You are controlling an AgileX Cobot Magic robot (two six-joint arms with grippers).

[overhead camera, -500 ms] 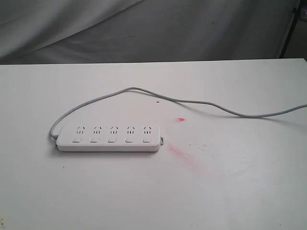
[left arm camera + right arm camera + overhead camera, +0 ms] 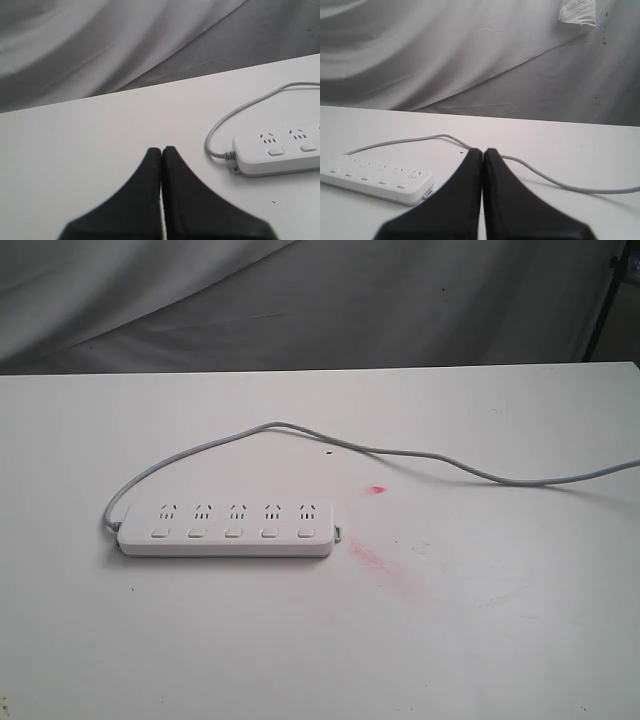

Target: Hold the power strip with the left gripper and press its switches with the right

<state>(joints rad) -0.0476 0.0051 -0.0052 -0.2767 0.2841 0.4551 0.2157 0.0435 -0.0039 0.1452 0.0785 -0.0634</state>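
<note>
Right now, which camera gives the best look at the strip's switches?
Exterior view: all five switches show in a clear row along the power strip, unobstructed. Left wrist view catches only two at the cord end; the rest run off frame. Right wrist view has all five, but small and at a shallow angle.

This looks like a robot test bench in a lab or studio. A plain white worktop [image 2: 500, 640] stands before a grey cloth backdrop [image 2: 300, 300], which hangs in loose folds along the worktop's far edge and fills the background in both wrist views. A dark stand leg [image 2: 603, 310] slants past the far right corner. Pink smears [image 2: 375, 558] and small scuffs mark the worktop near its middle.
</note>
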